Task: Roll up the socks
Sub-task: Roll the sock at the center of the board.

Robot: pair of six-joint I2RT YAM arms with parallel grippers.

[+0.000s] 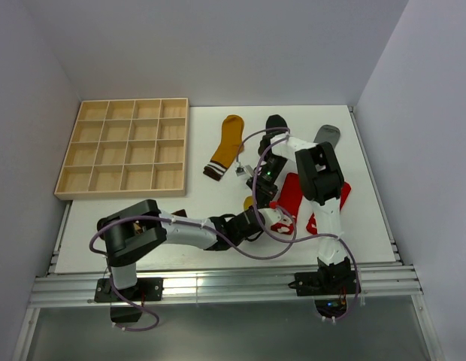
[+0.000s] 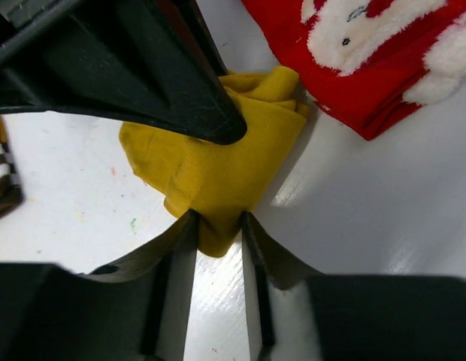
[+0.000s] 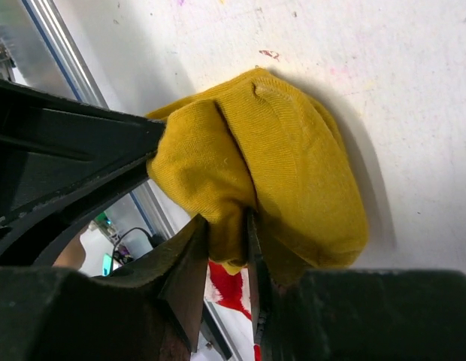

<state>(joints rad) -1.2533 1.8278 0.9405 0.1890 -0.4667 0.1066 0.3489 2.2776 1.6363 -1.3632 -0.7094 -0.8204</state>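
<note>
Step in hand: rolling the mustard sock (image 2: 218, 158); judged late in the roll, since the fabric sits gathered in a lump, not flat.
Place: on the white tabletop (image 2: 368, 226), just beside one edge of the red sock (image 2: 383, 60) with white cartoon print; whether the two touch cannot be told.
Left fingers (image 2: 177, 263): pressed together on a pointed fold of the bundle, at the end turned away from the red sock.
Right fingers (image 3: 184, 271): clamped on a thick fold at the bundle's rim, cloth bulging out on both sides of the pinch.
Look of the bundle: fine ribbed knit, soft and matte, doubled over itself in several layers; domed on one side, loose flaps and creases on the other; not a tight roll.
Handling, as a judgement: limp and springy, likely to sag open once either pinch lets go.
Next move calls for: one pair of fingers holding the core firm while the other draws the outer layer over it and tucks it in; then a slow release, one side at a time.
Other socks: a second mustard sock (image 1: 228, 144) with a brown striped cuff, a black sock (image 1: 276, 122) and a grey sock (image 1: 328, 135), all beyond the red sock, unrolled.
Progress, judged: far from done, with no finished roll in view.
</note>
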